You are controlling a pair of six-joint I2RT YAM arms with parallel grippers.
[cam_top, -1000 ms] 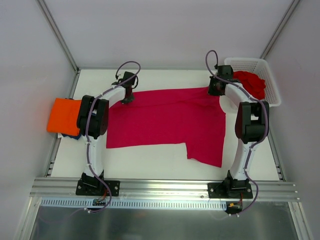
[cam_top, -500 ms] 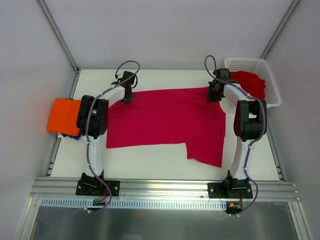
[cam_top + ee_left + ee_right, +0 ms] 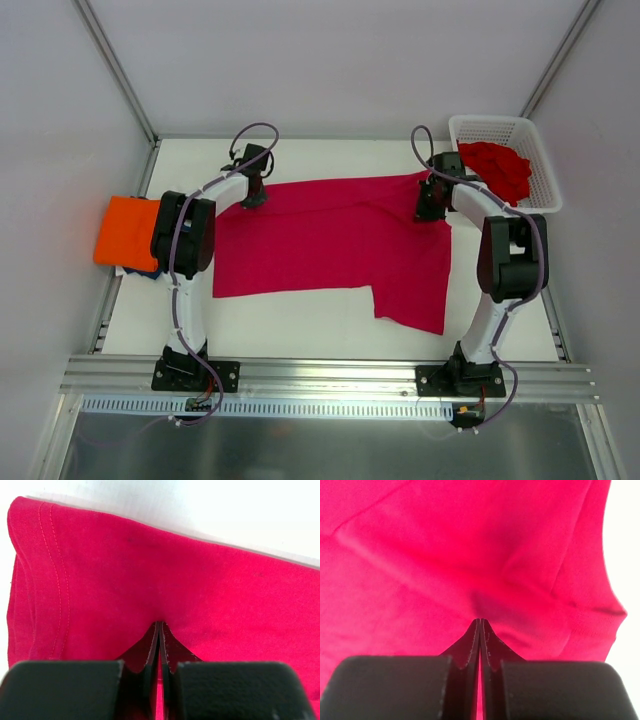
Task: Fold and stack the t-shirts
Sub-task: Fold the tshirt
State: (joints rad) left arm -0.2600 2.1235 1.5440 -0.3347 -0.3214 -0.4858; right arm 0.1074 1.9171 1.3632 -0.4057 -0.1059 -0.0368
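A crimson-pink t-shirt [image 3: 330,240] lies spread flat across the middle of the table, with one part reaching toward the near edge at the right. My left gripper [image 3: 255,197] is at its far left corner, shut on the cloth; in the left wrist view the tips [image 3: 159,622] meet on the crimson-pink t-shirt [image 3: 200,580] beside a stitched hem. My right gripper [image 3: 428,207] is at the far right corner, shut on the cloth. In the right wrist view, creases in the shirt [image 3: 445,555] run toward the closed tips [image 3: 480,620].
A folded orange t-shirt [image 3: 128,232] lies at the table's left edge on top of a dark blue one [image 3: 146,270]. A white lattice basket [image 3: 545,170] at the far right holds a crumpled red t-shirt [image 3: 500,165]. Grey walls enclose the table.
The right arm has swung: its elbow moved right and its gripper slid a little toward the near side at the shirt's corner. The left arm and the shirt's outline stayed about the same.
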